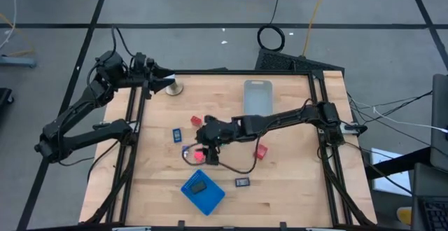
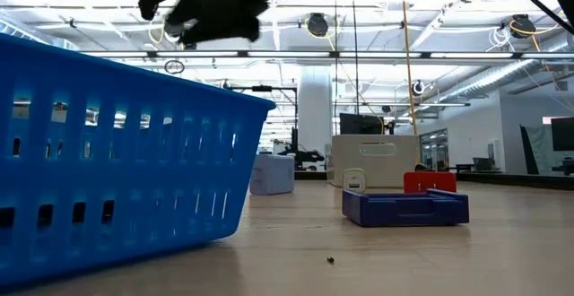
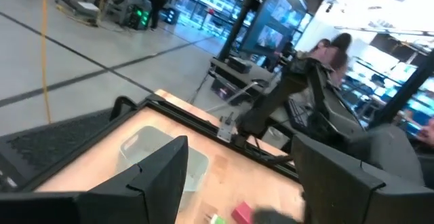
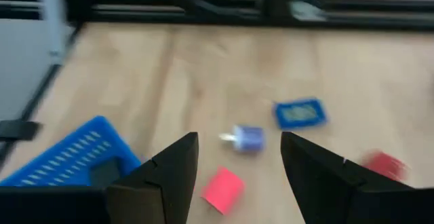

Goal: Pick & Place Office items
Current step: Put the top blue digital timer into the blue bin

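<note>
Here the right gripper (image 1: 204, 152) hangs over the middle of the table (image 1: 294, 189), its arm stretched in from the right edge; in the right wrist view its two dark fingers (image 4: 163, 176) stand apart with nothing between them, and a red block (image 4: 223, 189) lies on the wood just under the gap, tilted on a corner. Just beyond it a pale blue tube (image 4: 247, 139) lies on its side, long axis across the wrist picture, a small white tip at one end; farther on a flat blue piece (image 4: 299, 113) lies with its long axis nearly parallel to the tube; a second red block (image 4: 384, 163) shows blurred off to one side.

From above, another red block (image 1: 261, 150) sits beside the right forearm and one more (image 1: 197, 121) near the wrist; a small dark rectangle (image 1: 242, 182) lies alone toward the near edge, long axis across the table; no writing can be read on any of them. The blue basket (image 1: 203, 191) stands near the front edge with a dark flat piece (image 1: 199, 187) lying in it; its slotted wall fills the left of the low view. A grey plastic bin (image 1: 257, 96) stands at the far side; a black cable (image 1: 238, 169) hangs in a loop from the right arm above the wood.

The left gripper (image 1: 166, 79) waits at the far left corner, fingers apart and empty, beside a round stand (image 1: 173, 89).
</note>
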Tool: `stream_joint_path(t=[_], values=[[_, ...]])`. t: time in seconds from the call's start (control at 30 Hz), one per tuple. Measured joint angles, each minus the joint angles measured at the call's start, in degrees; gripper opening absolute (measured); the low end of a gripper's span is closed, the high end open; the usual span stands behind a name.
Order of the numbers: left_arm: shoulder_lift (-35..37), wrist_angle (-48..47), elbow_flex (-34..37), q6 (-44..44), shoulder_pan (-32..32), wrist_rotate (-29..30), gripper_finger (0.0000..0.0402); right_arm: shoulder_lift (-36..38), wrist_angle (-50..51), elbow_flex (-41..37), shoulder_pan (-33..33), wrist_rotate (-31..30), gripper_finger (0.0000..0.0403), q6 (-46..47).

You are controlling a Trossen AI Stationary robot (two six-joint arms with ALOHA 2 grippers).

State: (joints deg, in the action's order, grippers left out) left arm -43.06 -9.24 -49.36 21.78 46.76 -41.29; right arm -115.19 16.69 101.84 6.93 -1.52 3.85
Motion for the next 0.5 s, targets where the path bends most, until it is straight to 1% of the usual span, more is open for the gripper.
stream_joint_path(t=[0.13,0.23,0.3,0.37,0.5], values=[[0.01,-1.44,0.0,2.74,0.02,-5.44,0.0267,2.59,5.42,-0.02,-1.67,-5.87,0.0204,3.19],[-0.01,-4.62,-0.75,4.94,0.04,-12.78,0.0267,5.09,9.96,-0.02,-3.38,-9.79,0.0203,6.78],[0.01,-7.48,-2.28,4.82,0.02,-15.64,0.0267,6.61,12.46,-0.02,-4.55,-11.12,0.0203,9.59],[0.01,-11.01,-4.51,2.83,0.02,-17.57,0.0267,7.93,14.42,-0.04,-5.6,-12.26,0.0203,12.53],[-0.01,-16.52,-10.51,-5.09,0.02,-18.36,0.0267,9.79,17.12,-0.04,-7.57,-12.22,0.0203,17.41]])
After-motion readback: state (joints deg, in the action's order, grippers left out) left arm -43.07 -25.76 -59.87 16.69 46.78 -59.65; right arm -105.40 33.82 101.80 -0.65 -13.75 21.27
